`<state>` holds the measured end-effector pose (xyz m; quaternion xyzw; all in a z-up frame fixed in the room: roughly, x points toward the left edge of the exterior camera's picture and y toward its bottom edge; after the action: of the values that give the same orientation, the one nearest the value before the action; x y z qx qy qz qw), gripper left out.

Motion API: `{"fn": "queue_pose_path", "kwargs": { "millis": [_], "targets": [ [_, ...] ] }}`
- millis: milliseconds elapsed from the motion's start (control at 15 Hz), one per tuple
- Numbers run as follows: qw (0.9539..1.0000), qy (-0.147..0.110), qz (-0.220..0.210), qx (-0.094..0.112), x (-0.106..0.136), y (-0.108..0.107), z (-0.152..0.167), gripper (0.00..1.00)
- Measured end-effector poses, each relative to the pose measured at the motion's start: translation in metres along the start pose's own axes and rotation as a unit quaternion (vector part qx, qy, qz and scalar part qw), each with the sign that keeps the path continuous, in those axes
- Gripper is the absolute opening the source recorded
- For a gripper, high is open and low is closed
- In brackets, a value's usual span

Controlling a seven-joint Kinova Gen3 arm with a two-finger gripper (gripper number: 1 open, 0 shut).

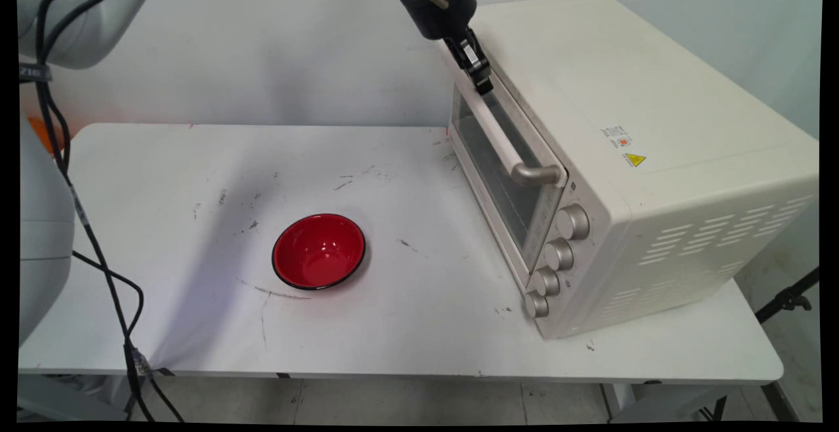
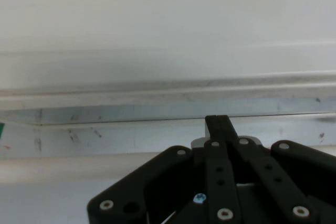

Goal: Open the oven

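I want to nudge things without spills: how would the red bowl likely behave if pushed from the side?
The red bowl looks glossy and rigid, so it would probably slide across the white table rather than flex. It sits low and wide, so tipping seems unlikely. It appears empty and thin-walled, likely light.

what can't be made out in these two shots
- Oven interior: main view, the door glass shows nothing clear inside.
- Knob markings: main view, too small.
- Warning label text: main view, too small.
- Claw contact with the door handle: main view, the tips overlap the bar's far end.
- Red bowl: outside the hand view.
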<state>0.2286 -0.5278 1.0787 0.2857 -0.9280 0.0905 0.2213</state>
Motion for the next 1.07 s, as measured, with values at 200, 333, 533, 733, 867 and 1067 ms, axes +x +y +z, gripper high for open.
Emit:
{"fn": "queue_pose_path", "kwargs": {
  "millis": [200, 333, 533, 733, 867, 1067],
  "targets": [
    [1.0, -0.006, -0.001, -0.003, -0.001, -0.001, 0.007, 0.0],
    [0.9999, -0.009, 0.0, -0.005, -0.002, -0.001, 0.011, 0.0],
    [0.9998, -0.016, 0.003, -0.007, -0.007, -0.001, 0.014, 0.0],
    [0.9997, -0.024, 0.007, -0.008, -0.016, 0.0, 0.015, 0.0],
    [0.9995, -0.028, 0.01, -0.009, -0.024, 0.001, 0.015, 0.0],
    [0.9993, -0.033, 0.018, -0.009, -0.04, 0.003, 0.014, 0.0]
  ]
}}
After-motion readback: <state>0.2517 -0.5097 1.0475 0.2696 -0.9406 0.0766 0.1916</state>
